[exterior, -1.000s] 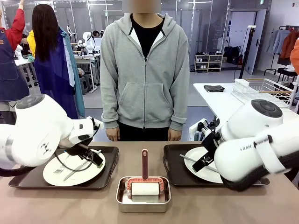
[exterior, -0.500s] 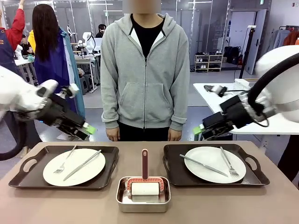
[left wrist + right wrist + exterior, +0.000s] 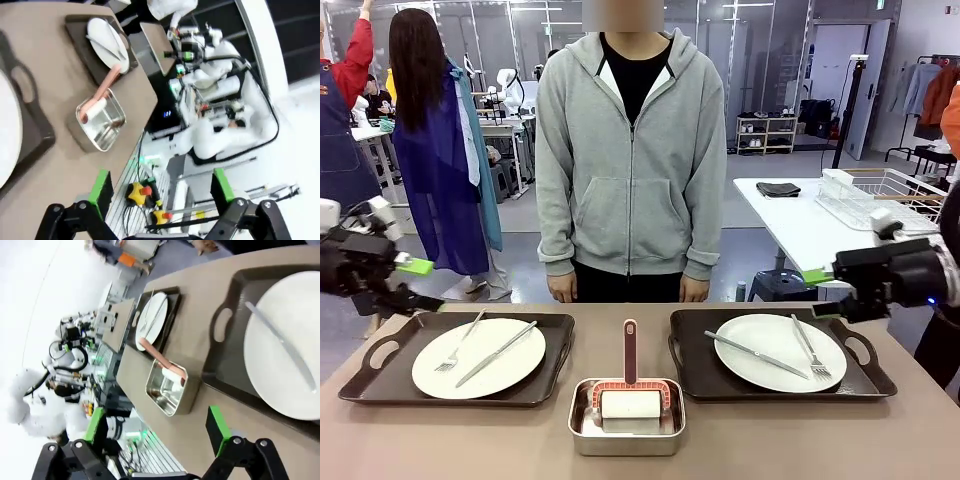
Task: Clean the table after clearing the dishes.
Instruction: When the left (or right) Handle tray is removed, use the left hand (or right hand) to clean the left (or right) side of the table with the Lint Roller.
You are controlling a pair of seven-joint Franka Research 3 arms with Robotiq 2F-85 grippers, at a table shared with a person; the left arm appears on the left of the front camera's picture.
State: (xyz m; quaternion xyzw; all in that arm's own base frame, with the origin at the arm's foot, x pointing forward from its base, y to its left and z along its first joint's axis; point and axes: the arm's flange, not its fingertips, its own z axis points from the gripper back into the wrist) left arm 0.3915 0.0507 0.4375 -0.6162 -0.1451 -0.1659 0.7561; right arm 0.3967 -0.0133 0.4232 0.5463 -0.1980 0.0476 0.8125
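Comparing with half a second ago: both arms have swung outward, off the space above the trays; a second ago they loomed over the plates. Plates, cutlery, tin and roller lie as before.

Print on the gear below the table edge, left wrist view: too blurred to read.

Left end effector [image 3: 418,283] sits far left of the tin [image 3: 582,428], up by the far outer corner of the left tray [image 3: 380,388]. Its fingers are level and point inward, with the jaws spread wide and nothing between them; the left wrist view [image 3: 162,192] shows the same gap. Right end effector [image 3: 818,295] mirrors it far right of the tin, by the far outer corner of the right tray [image 3: 695,378], likewise wide apart and empty [image 3: 156,429].

Table [image 3: 440,440]: tin at near middle, roller [image 3: 630,405] inside, handle pointing away. Left plate [image 3: 515,365] lies left of the tin and right plate [image 3: 760,335] right of it, each on its tray with knife and fork.

Person stands beyond the tin, arms hanging.
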